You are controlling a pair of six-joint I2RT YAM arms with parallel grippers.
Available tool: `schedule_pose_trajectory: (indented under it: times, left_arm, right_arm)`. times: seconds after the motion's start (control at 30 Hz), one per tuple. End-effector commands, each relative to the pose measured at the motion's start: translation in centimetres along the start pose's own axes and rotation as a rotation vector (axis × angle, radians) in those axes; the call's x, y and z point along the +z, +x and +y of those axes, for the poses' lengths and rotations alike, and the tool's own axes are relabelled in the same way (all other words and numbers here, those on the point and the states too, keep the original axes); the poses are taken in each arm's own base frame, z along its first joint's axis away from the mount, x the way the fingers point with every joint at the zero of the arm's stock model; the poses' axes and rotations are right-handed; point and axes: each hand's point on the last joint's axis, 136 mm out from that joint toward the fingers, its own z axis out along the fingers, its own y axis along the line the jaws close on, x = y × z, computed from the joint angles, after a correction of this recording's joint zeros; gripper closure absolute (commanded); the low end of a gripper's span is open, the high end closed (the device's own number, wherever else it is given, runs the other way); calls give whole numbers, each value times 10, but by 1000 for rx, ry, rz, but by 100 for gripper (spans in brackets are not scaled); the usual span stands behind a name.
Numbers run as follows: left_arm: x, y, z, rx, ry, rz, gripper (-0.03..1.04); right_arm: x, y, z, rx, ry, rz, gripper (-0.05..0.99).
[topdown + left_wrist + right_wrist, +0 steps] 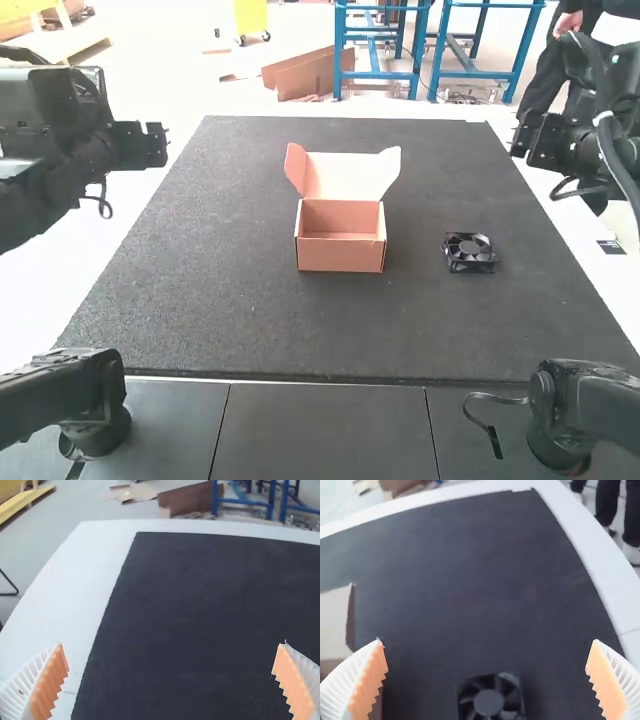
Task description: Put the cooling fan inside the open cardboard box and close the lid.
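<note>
So, L hand (pixel 171 645) & R hand (pixel 486 642) both spread wide; box (pixel 340 255), fan (pixel 470 251) on black mat (pixel 200 260).

Your box (pixel 340 235): plain brown cardboard, matt. Fan (pixel 470 251): black plastic, faint sheen. Mat (pixel 220 260): black, rough, grainy, matt. Desk (pixel 60 290): white, smooth. Left end effector (pixel 170 680): fingers (pixel 15 700) white ribbed plastic, pads (pixel 47 682) orange, toothed.

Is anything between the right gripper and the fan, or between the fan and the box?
Nothing visible. The fan lies on bare mat ahead of the open right gripper; only mat separates it from the box.
</note>
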Motion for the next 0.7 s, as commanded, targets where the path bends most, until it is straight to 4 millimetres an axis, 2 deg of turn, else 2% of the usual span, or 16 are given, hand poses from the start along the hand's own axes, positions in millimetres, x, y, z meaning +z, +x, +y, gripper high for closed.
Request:
schedule_pose_trajectory:
  times: [0.0, 0.1, 0.2, 0.23, 0.33, 0.47, 0.6, 0.67]
  left_arm:
    - [-1, -4, -10, 8, 39, 56, 4]
    - [2, 14, -26, 32, 85, 172, 4]
    - [6, 27, -47, 61, 140, 252, 4]
    - [7, 29, -54, 73, 155, 267, 4]
    - [9, 29, -63, 98, 159, 296, 4]
    - [13, 28, -68, 109, 169, 314, 4]
    - [15, 29, -73, 120, 181, 322, 4]
    - [16, 28, -80, 127, 200, 315, 4]
  right_arm:
    - [3, -8, -6, -99, 32, 52, 3]
    - [14, 7, -5, -130, 25, 205, 3]
    - [25, 7, -8, -116, 43, 266, 3]
    - [29, 15, -10, -146, 47, 312, 3]
    - [44, 32, -17, -116, 38, 399, 3]
    - [59, 44, -40, -130, 42, 458, 4]
    - [75, 44, -53, -150, 57, 443, 4]
    - [85, 51, -55, -147, 58, 458, 5]
